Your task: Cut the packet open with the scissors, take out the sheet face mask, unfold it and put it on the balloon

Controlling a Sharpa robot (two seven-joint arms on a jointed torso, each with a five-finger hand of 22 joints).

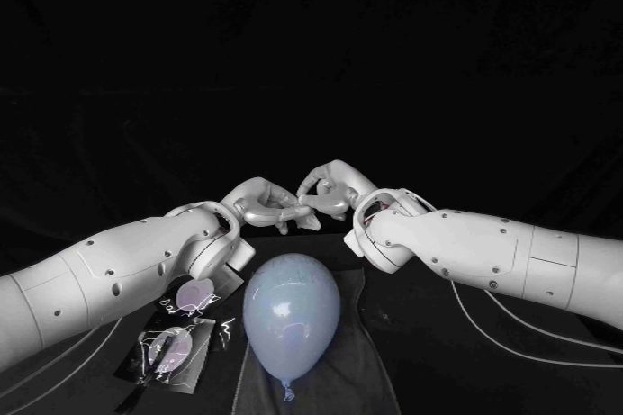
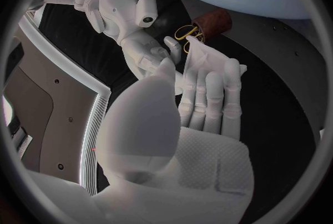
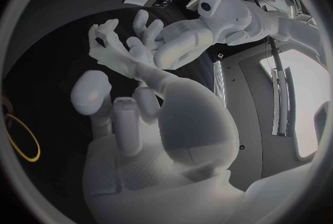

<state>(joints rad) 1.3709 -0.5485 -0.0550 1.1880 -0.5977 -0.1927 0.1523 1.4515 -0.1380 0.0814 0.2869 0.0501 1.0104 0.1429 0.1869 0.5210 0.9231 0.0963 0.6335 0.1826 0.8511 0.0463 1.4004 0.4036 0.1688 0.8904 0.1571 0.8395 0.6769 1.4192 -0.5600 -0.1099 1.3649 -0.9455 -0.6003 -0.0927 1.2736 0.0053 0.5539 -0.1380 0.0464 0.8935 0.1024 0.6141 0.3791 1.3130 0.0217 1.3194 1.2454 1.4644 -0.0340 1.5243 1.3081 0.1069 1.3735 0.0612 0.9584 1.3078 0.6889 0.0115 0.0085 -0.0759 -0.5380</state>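
White folded sheet face mask (image 2: 208,60) is pinched between left hand (image 1: 267,206) and right hand (image 1: 335,191) just beyond the pale blue balloon (image 1: 293,311), seemingly to unfold it.

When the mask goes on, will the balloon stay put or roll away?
Probably rolls easily: the balloon lies on its rounded side, knot toward the robot. Likely very light, so a sideways push would shift it. Its smooth, shiny skin may let the mask slide.

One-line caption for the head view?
The left hand and right hand hold the sheet mask between them beyond the balloon.
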